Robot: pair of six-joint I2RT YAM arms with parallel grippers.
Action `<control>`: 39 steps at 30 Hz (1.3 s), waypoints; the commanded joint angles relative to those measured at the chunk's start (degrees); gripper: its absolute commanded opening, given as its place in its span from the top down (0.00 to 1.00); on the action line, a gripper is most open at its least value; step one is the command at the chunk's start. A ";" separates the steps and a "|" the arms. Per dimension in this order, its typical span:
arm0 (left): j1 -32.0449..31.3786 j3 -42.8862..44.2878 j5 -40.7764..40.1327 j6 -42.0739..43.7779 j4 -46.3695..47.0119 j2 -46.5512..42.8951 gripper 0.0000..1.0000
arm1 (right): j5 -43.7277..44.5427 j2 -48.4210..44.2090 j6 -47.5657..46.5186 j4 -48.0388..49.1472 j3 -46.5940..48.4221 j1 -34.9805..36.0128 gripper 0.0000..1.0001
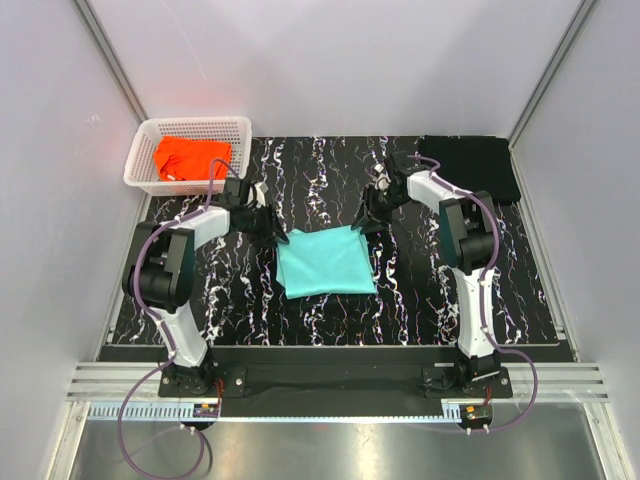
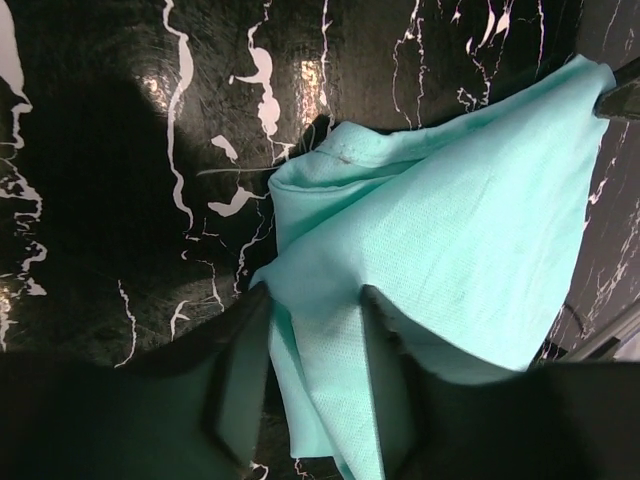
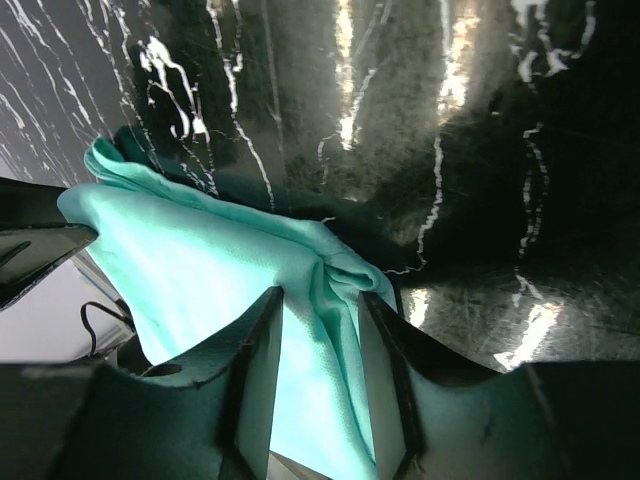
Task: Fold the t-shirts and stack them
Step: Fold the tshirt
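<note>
Both end effectors reach inward to the mint-teal shirt (image 1: 325,262), which lies folded mid-worktop (image 1: 420,300). The left end effector (image 2: 315,295) meets its rear left corner and the right end effector (image 3: 320,300) its rear right corner. Each has a narrow gap with cloth between the fingers, though an actual pinch cannot be told. The orange shirt (image 1: 190,158) sits crumpled in the white basket (image 1: 150,135), and the black shirt (image 1: 470,165) barely stands out at the far right.
</note>
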 commanded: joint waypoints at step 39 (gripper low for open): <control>0.30 8.31 5.54 -3.02 3.89 3.61 0.91 | 6.35 -6.32 2.90 -0.72 -2.11 1.26 1.00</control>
